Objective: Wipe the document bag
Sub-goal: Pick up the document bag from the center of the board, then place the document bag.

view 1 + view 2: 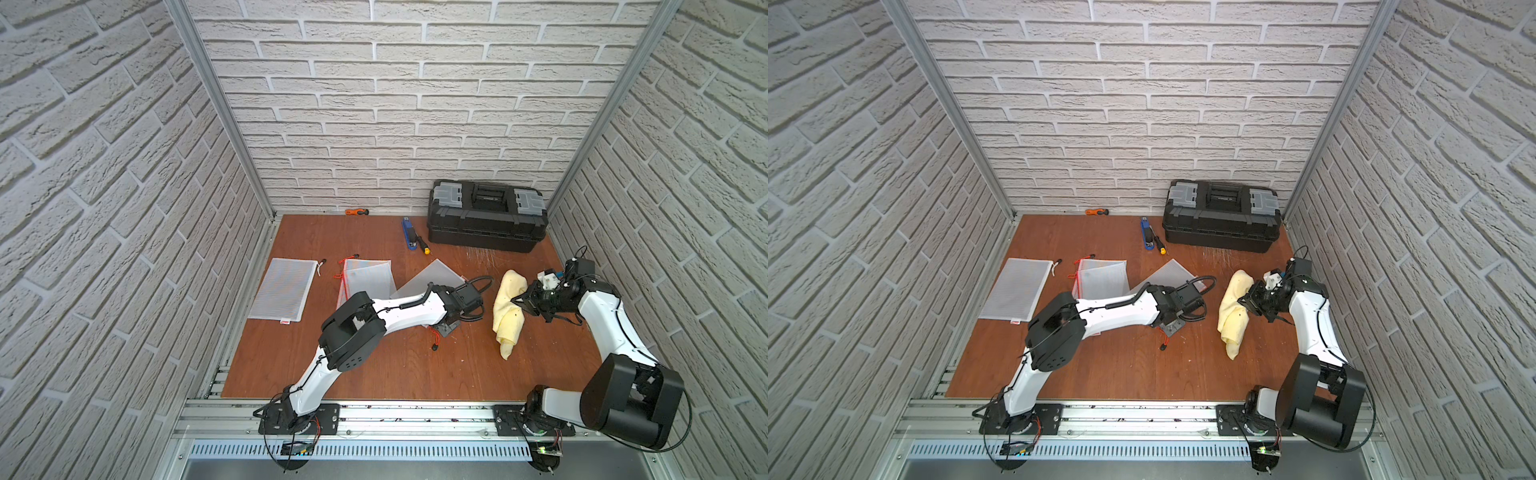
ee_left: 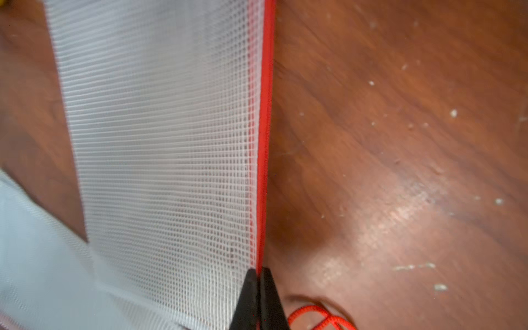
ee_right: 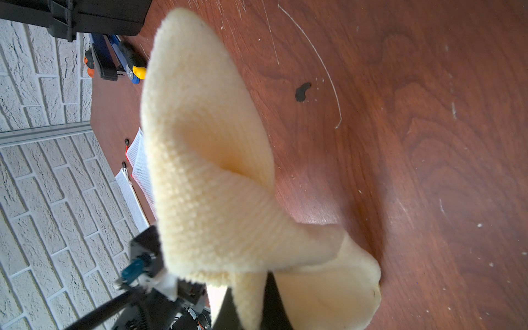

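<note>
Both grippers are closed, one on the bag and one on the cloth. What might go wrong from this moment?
1. The left gripper pinches only the thin red edge of the document bag; a quick move may pull it out.
2. The yellow cloth hangs bunched from the right gripper, so it may wipe with one fold only, or snag the red cord.

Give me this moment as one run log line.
left pincer: shut on document bag | right pincer: shut on yellow cloth | wiping: not under way

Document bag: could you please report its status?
Left gripper shut on document bag, red edge. Right gripper shut on yellow cloth. Left arm overhangs bag.
</note>
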Available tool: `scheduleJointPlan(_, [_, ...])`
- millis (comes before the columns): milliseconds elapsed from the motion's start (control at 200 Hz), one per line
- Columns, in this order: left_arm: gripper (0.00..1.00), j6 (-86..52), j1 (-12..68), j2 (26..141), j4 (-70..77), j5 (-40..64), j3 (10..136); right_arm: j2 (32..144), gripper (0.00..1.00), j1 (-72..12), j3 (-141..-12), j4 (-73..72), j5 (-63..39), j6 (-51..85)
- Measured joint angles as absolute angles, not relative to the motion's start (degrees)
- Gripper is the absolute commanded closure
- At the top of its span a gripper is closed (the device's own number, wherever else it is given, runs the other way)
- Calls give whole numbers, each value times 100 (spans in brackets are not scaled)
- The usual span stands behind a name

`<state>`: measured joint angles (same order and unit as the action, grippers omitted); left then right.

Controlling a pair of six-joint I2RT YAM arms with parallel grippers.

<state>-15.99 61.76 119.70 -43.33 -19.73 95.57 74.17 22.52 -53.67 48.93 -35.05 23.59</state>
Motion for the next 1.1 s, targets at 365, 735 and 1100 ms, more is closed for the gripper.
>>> scheduleJointPlan(365, [100,-1955,3933,8947,-4383,-1688,9043,7419,98,2246,-5192,4678,-3634,2467])
scheduleJointPlan(735, [100,-2060,2178,8005,-5450,-2121,8392,7478,98,2043,-5151,4552,-3649,2534])
scheduleJointPlan(1100, [100,-1535,915,7900,-6014,-3065,8053,7601,98,1616,-5151,4353,-3625,2746])
